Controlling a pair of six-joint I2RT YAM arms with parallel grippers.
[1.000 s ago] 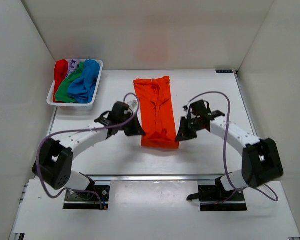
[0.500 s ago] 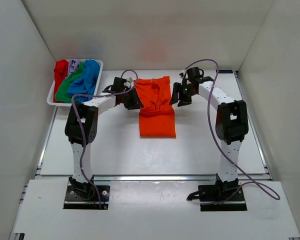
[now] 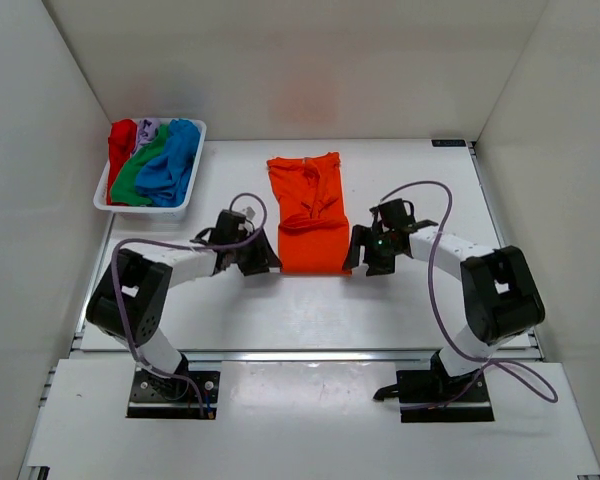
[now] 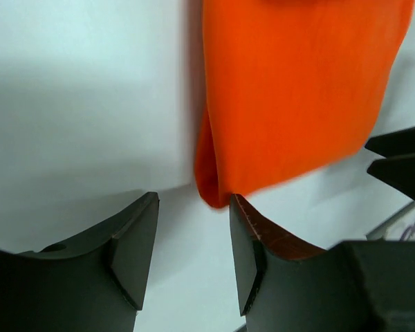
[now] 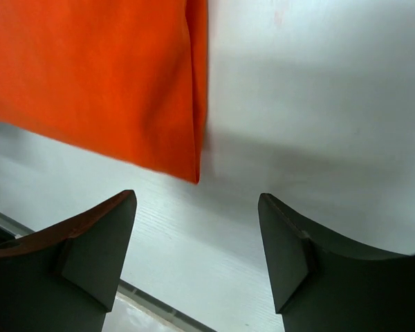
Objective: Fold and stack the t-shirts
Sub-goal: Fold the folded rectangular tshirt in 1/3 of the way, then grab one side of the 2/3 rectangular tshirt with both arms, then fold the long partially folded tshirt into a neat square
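Table (image 3: 420, 290): white.
Orange shirt (image 3: 310, 215): laid at table centre, near end doubled over. Folding is judged midway; the near corners must be regrasped for a further fold.
Tray (image 3: 140, 208): far left, other shirts (image 3: 155, 165) heaped inside, unfolded.
Left gripper (image 3: 267, 260), right gripper (image 3: 357, 258): set beside the near corners, fingers apart, nothing held.
Writing: none legible.

Left arm (image 3: 185, 266), right arm (image 3: 442, 244): white link shells, chunky black joint housings. Black base plates (image 3: 170, 392) under both. Purple cable (image 3: 417, 184) loops loose along each arm. My left hand (image 3: 264, 258) and right hand (image 3: 359, 257) are black. Fingers (image 4: 133, 243) matte black, curved, tapering to blunt tips; one inner edge looks reddish-brown, maybe only a reflection.
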